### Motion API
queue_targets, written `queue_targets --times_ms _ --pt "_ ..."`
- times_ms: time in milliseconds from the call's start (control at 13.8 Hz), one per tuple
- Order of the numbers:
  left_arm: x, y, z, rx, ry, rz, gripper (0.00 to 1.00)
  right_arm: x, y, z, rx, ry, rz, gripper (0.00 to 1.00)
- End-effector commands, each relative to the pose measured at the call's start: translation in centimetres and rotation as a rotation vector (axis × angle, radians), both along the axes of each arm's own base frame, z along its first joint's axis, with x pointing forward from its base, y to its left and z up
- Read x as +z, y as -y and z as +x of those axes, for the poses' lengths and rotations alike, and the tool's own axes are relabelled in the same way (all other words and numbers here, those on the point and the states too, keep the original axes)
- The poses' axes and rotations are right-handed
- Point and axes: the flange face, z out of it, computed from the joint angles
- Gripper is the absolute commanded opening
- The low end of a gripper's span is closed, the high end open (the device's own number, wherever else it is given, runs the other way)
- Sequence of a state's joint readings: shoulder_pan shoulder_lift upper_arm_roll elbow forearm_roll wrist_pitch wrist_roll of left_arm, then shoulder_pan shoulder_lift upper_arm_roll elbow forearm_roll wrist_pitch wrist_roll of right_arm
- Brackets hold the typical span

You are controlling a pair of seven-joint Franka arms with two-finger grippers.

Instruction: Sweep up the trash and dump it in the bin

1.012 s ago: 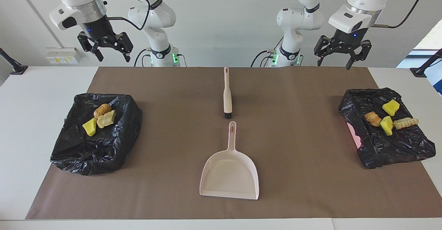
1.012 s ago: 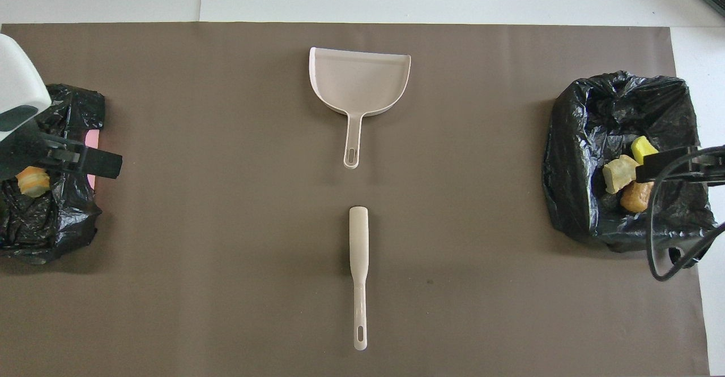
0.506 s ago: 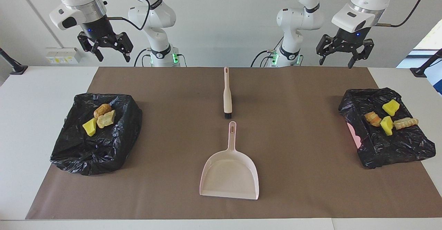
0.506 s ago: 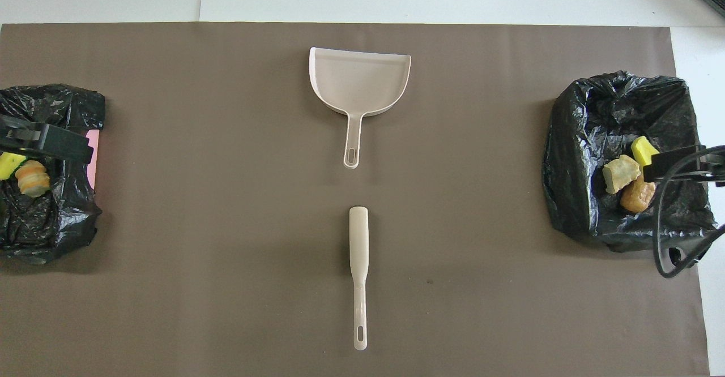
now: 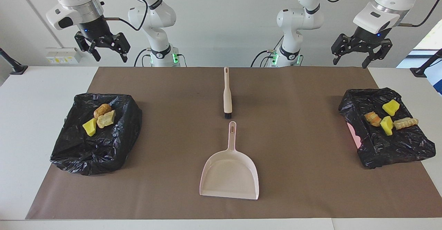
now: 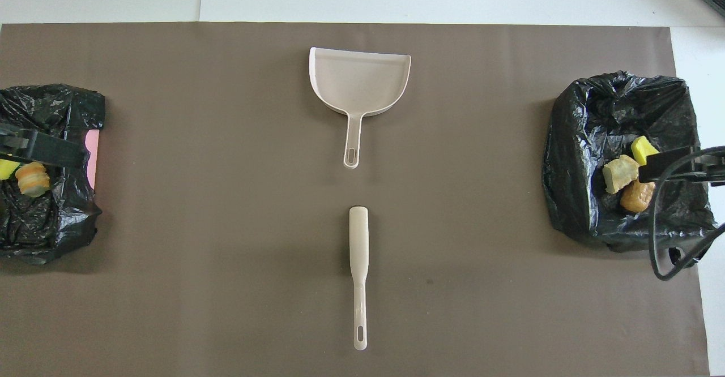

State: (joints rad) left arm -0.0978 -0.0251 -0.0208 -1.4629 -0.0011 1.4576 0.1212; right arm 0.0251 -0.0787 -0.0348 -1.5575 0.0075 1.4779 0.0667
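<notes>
The trash lies in two black-bagged bins. The bin (image 5: pixel 96 150) at the right arm's end holds a yellow lump (image 5: pixel 89 127), a beige lump (image 5: pixel 105 119) and a golden-brown lump (image 5: pixel 101 110). The bin (image 5: pixel 393 147) at the left arm's end holds several lumps, among them a yellow one (image 5: pixel 391 107) and a ridged beige one (image 5: pixel 406 122). The pink dustpan (image 5: pixel 229 174) lies mid-table, its handle toward the robots. Nearer the robots lies the beige brush (image 5: pixel 227 95). My right gripper (image 5: pixel 107 53) hangs open and empty over its bin. My left gripper (image 5: pixel 359 55) is raised, open and empty.
A brown mat (image 5: pixel 172 85) covers the table between the bins. A pink patch (image 5: pixel 353 133) shows through the bag on the left arm's bin. In the overhead view a right gripper finger (image 6: pixel 668 165) covers part of its bin, and a black cable (image 6: pixel 657 241) loops beside it.
My left gripper has drifted toward its own end of the table, and its wrist has left the overhead view. My right gripper stayed in place. Nothing on the table moved.
</notes>
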Motion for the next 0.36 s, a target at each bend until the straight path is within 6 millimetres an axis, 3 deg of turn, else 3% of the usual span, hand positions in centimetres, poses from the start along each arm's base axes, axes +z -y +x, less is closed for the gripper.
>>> queue_targets --times_ms 0,289 --pt "-0.11 -0.29 -0.81 -0.006 0.023 -0.018 1.0 0.16 0.13 -0.11 -0.012 0.008 0.002 1.0" --pt "-0.03 -0.27 -0.75 -0.004 0.026 -0.02 1.0 0.16 0.13 -0.11 -0.012 0.008 0.002 1.0"
